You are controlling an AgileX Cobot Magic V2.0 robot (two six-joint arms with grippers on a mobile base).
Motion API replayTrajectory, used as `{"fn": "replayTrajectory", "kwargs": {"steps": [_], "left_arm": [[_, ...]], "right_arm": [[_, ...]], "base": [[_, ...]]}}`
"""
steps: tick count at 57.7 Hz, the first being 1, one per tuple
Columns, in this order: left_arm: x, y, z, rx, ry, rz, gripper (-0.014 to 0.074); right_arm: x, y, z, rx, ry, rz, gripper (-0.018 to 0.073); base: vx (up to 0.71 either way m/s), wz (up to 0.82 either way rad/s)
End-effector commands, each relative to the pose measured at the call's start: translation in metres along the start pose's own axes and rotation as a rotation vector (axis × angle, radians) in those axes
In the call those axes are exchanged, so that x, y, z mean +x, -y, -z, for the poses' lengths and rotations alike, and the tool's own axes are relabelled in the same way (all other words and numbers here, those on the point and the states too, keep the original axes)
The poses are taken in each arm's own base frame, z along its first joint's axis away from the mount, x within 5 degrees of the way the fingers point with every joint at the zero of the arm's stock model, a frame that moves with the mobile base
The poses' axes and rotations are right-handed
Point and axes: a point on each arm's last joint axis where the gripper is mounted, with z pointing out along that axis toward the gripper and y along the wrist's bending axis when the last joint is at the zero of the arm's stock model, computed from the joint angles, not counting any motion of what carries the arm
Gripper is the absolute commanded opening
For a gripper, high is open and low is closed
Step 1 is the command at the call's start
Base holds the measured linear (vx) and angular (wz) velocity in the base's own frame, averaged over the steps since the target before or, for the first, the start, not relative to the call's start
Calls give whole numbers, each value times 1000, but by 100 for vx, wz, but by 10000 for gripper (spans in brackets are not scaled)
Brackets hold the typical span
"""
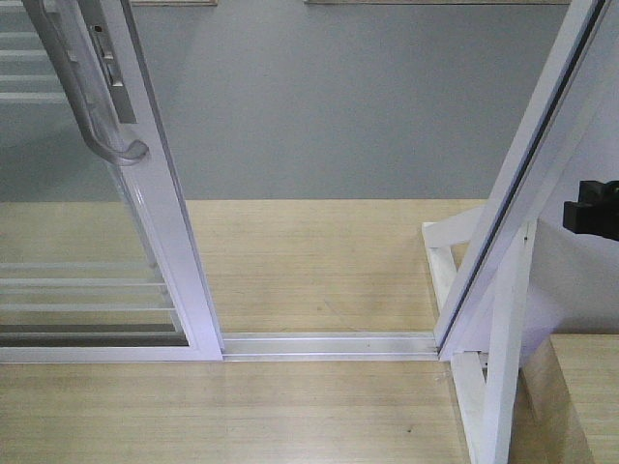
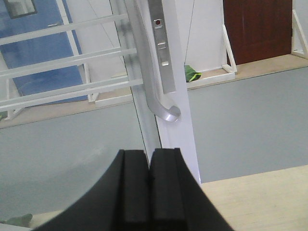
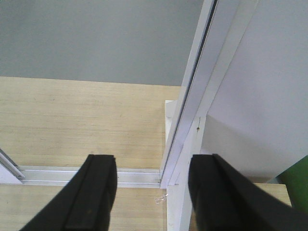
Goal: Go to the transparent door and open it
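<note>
Front view: high, angled down at floor track (image 1: 329, 344) between door (image 1: 160, 203) and frame post (image 1: 522, 193). Left wrist view: close behind left gripper (image 2: 149, 192), facing door handle (image 2: 166, 108) just ahead. Right wrist view: above right gripper (image 3: 151, 192), facing down at same track and post.

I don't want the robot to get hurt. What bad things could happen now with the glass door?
The left gripper is shut and sits below the curved handle, not on it, so it might bump the transparent door instead of pulling it. The door looks slid partway along the floor track; the robot's base could catch on that track. The right gripper is open beside the white outer frame and might knock it.
</note>
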Motion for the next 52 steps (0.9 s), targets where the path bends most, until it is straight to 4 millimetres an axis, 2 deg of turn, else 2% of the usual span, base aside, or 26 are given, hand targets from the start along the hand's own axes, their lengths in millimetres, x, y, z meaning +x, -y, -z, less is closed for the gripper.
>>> {"fn": "replayTrajectory", "kwargs": {"steps": [1, 29, 34, 40, 52], "left_arm": [[-1, 1, 0, 2, 60, 9, -7], [-1, 1, 0, 2, 60, 9, -7], [-1, 1, 0, 2, 60, 9, -7], [-1, 1, 0, 2, 60, 9, -6], [-1, 1, 0, 2, 60, 9, -6]], "right_arm": [[-15, 0, 7, -11, 103, 13, 420], [-15, 1, 7, -6, 99, 20, 419], [-14, 4, 15, 25, 116, 74, 393], [-1, 5, 25, 9, 136, 68, 319], [55, 18, 38, 45, 305, 1, 69]], "base": [[0, 0], [0, 0], [0, 0], [0, 0], [0, 0]]}}
